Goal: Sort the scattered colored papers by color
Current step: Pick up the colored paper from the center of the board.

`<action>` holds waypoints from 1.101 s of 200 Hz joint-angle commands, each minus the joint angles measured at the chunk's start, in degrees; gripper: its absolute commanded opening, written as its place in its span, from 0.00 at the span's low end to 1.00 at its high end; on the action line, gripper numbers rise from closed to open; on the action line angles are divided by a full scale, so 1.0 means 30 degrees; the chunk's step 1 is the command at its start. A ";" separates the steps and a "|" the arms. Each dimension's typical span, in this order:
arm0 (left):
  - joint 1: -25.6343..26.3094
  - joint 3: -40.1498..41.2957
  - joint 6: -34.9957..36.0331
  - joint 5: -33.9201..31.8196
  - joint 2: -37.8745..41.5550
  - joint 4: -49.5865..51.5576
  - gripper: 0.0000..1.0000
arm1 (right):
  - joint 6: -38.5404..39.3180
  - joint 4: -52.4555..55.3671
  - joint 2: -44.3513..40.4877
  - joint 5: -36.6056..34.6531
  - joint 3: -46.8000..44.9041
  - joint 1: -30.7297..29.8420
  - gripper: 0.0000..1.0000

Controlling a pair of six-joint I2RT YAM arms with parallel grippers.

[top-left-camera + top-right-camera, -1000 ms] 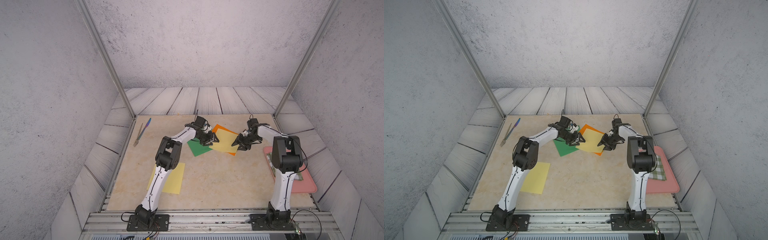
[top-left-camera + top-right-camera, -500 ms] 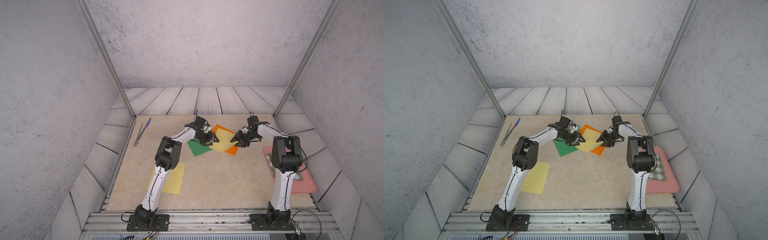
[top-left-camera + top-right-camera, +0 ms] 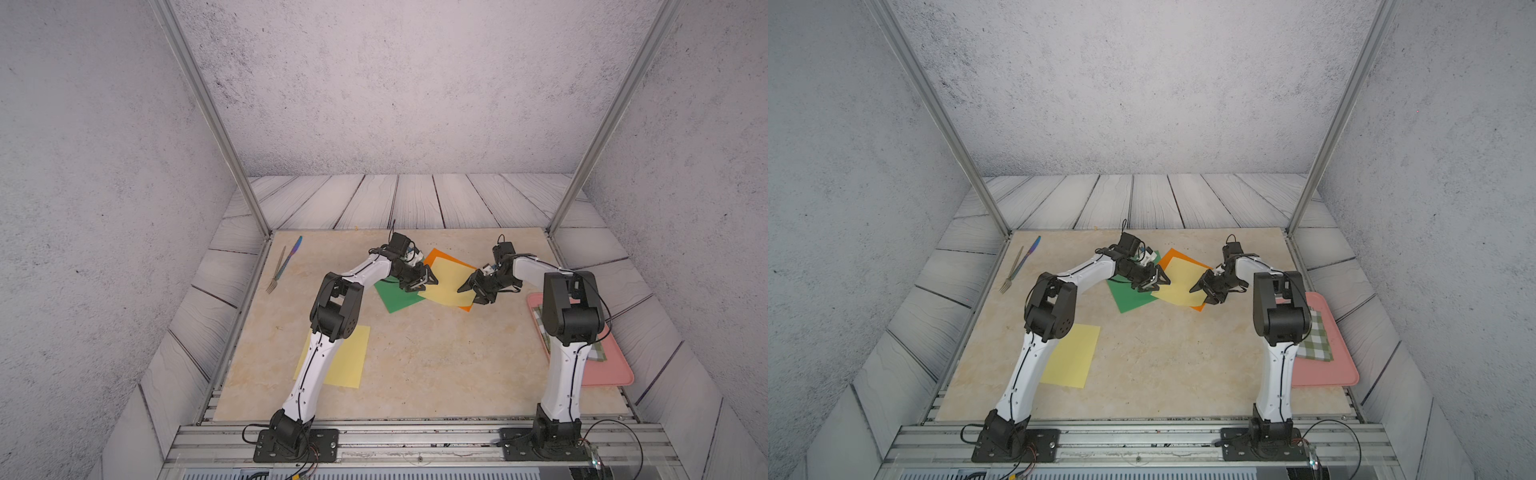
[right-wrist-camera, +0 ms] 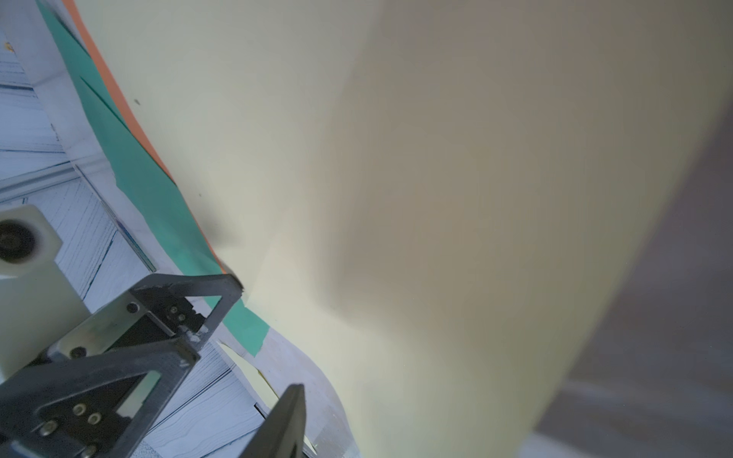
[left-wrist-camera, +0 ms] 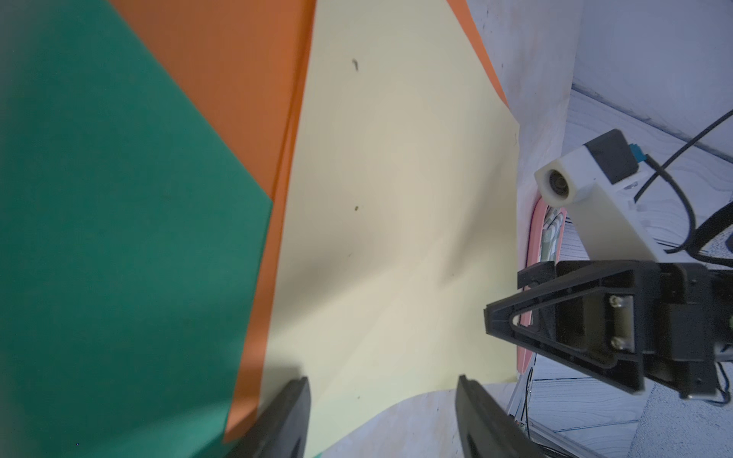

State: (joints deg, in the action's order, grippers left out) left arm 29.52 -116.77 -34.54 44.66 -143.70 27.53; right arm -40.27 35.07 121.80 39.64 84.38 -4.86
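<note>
Yellow sheet (image 3: 446,284) topping the far orange-and-green pile (image 3: 395,297): left gripper (image 3: 430,283) and right gripper (image 3: 471,296) flank it, fingers spread, seemingly to lift it.

Both top views are looking down from high at the front, taking in the whole table (image 3: 415,374). Both wrist views are sitting close, facing each other across the far yellow paper (image 5: 396,238).

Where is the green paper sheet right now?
In both top views the flat green paper sheet lies midway across the beige table, by the left gripper, left of the pale yellow sheet atop the bright orange sheet.
</note>
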 commanded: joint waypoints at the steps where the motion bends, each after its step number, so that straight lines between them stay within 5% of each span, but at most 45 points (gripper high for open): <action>1: 0.0297 0.1123 -0.0042 -0.0416 -0.1004 0.2285 0.65 | -0.0679 -0.0920 0.0670 0.0177 -0.0042 -0.0052 0.47; 85: 0.0268 0.1380 0.0089 -0.0298 -0.0937 0.2363 0.65 | -0.1594 -0.1855 0.0978 -0.0347 0.0105 0.0068 0.29; 148: -0.0006 0.1085 0.0118 -0.0342 -0.0832 0.2315 0.65 | -0.1606 -0.1847 0.0664 -0.0326 -0.0187 0.0091 0.05; 220: -0.1422 -0.3809 0.0514 -0.0447 0.0704 0.3559 0.69 | 0.0764 0.0459 -0.0225 -0.0450 0.0675 0.0066 0.00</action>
State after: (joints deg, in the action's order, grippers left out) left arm 27.51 -122.67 -34.20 44.60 -143.68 34.83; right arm -42.24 31.79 122.30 38.87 84.40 -4.80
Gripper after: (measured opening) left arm 0.689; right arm 0.047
